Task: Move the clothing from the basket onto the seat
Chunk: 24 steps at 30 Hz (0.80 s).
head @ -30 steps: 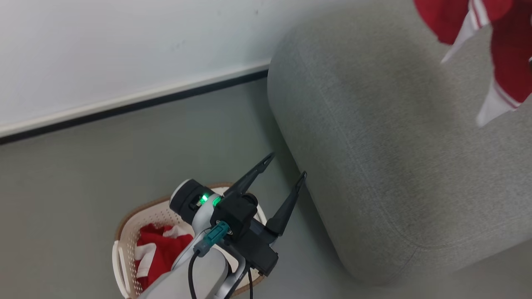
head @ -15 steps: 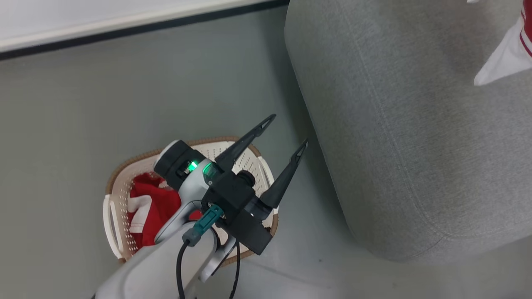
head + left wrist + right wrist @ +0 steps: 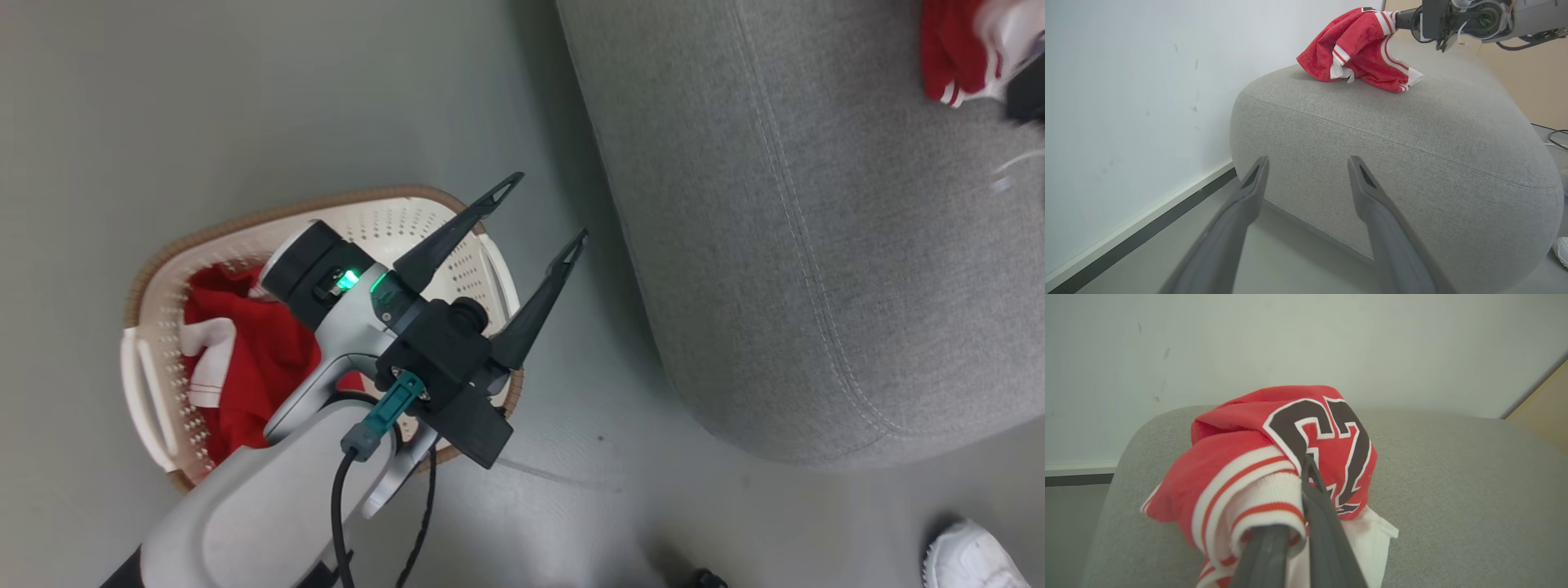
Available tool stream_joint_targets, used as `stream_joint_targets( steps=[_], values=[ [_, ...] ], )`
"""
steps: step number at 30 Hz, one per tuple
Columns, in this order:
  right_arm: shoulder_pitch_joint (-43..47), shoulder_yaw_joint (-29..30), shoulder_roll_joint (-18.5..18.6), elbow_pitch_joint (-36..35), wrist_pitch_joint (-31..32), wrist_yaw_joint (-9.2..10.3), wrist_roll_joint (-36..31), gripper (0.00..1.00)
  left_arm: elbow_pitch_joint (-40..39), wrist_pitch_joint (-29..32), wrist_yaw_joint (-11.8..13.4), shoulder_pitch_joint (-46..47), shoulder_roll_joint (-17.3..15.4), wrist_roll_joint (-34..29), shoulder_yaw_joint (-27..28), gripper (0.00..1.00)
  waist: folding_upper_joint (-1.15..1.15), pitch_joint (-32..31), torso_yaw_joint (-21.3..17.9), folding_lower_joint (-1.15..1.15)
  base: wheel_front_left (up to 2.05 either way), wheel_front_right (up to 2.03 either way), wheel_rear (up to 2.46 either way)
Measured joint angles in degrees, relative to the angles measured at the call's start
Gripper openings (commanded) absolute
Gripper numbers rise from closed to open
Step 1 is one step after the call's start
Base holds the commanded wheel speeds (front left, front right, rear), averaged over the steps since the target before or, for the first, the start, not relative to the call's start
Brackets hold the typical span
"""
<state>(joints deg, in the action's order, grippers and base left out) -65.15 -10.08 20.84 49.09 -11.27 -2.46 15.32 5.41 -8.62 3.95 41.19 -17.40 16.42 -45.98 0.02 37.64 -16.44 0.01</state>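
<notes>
Plain indoor room: grey sofa (image 3: 775,245), white wall (image 3: 1126,81).

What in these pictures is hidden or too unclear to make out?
Head view: the left gripper and forearm cover part of the basket; how much clothing it holds is unclear.
Right wrist view: the jersey's number is folded and crossed by the right gripper; not fully readable.
Head view: a white shoe is cut by the corner.

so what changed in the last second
The head camera tilted down, shifting the whole picture. The right gripper, still shut on the red garment, has lowered it from hanging to bunched on the seat. The left gripper stays open above the basket, with red clothing still inside.
</notes>
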Motion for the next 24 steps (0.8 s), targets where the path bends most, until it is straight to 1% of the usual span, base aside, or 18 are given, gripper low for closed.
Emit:
stream_joint_targets(
  steps=[3, 5, 6, 7, 8, 9, 18, 24],
  values=[
    [0.5, -0.4, -2.2, 2.2, -0.8, -0.02, 0.2, 0.00, 0.2, 0.0, 0.0, 0.0, -0.6, -0.3, -0.1, 1.00, 0.00, 1.2, -1.1, 0.00, 0.00, 0.00, 0.00],
    [0.5, -0.4, -2.3, 3.1, -1.4, -0.02, 0.3, 0.00, 0.3, 0.0, 0.0, 0.0, -0.7, -0.3, -0.2, 1.00, 0.00, 1.7, -1.8, 0.00, 0.00, 0.00, 0.00],
    [0.5, -0.4, -2.3, 3.5, -1.7, -0.02, 0.3, 0.19, 0.5, 0.0, 0.0, 0.0, -0.7, -0.3, -0.1, 1.00, -0.01, 1.8, -2.1, -0.01, 0.00, 0.00, 0.00],
    [0.5, -0.5, -2.3, 3.9, -1.9, -0.07, 0.3, 0.42, 0.8, 0.0, 0.0, -0.1, -0.7, -0.3, 0.0, 1.00, -0.01, 1.9, -2.4, -0.01, 0.00, 0.00, 0.00],
    [0.7, -0.6, -2.2, 4.2, -2.0, -0.08, 0.3, 0.95, 1.1, -0.1, 0.0, -0.3, -0.7, -0.2, 0.1, 1.00, -0.01, 1.8, -2.6, -0.01, 0.00, 0.00, 0.00],
    [0.9, -0.6, -2.2, 4.5, -2.4, -0.08, 0.3, 1.00, 1.3, -0.2, 0.0, -0.5, -0.7, 0.0, 0.3, 1.00, -0.01, 1.6, -2.7, -0.01, 0.00, 0.00, 0.00],
    [5.2, -1.7, -2.6, 4.9, -3.0, -0.90, -0.3, 1.00, 4.0, -2.7, 0.2, -3.1, -0.6, 1.8, 1.8, 1.00, -0.01, -1.8, -2.8, -0.01, 0.00, 0.00, 0.00],
    [9.8, -3.2, -3.3, 2.9, -3.0, -1.60, -1.3, 1.00, 6.2, -4.1, 0.7, -4.6, 1.0, 4.0, 3.4, 1.00, -0.01, -5.8, -2.4, -0.02, 0.00, 0.00, 0.00]
  ],
)
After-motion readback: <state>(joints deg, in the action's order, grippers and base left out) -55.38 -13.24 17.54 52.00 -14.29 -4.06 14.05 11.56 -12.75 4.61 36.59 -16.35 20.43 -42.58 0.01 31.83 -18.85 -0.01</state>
